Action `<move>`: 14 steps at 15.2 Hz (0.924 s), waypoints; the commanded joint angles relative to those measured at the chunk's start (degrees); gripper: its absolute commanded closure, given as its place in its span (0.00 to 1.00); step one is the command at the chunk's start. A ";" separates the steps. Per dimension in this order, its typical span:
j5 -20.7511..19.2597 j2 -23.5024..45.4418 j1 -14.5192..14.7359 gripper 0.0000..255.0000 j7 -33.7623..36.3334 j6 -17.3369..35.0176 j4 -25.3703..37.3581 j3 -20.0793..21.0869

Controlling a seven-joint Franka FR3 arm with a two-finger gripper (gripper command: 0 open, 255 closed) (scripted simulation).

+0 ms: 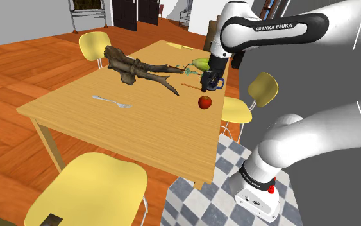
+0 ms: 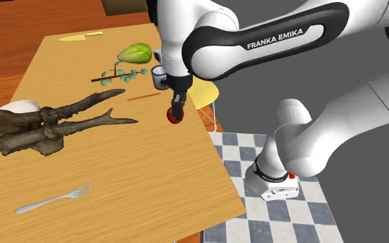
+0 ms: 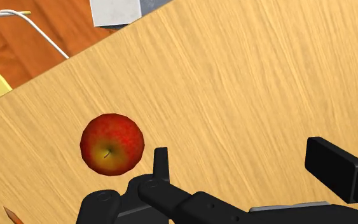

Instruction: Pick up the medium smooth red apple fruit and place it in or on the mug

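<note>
The apple (image 1: 204, 102) sits on the wooden table (image 1: 108, 122), near the long edge that faces the stand and well in from both corners of that edge. It is red with a yellowish patch round its stem, which points up. The gripper (image 1: 206, 87) hangs above the table just over the apple, its 2 black fingers (image 3: 161, 162) spread apart and holding nothing. In the wrist view the apple lies outside the gap, just beside 1 finger, and neither finger touches it. The mug (image 2: 159, 76), white with a dark blue rim, stands upright near the same edge, a little further toward the far corner, apart from the apple. A pencil (image 2: 144, 97) lies between mug and apple, further in from the edge. Beyond the mug lie a leafy sprig (image 2: 120, 72) and a green fruit (image 2: 135, 53). A piece of driftwood (image 1: 137, 67) stretches across the middle of the table, and a fork (image 1: 111, 101) lies toward the opposite long edge.
</note>
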 commanded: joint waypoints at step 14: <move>5.93 25.63 0.07 0.00 -19.54 23.27 4.66 -15.47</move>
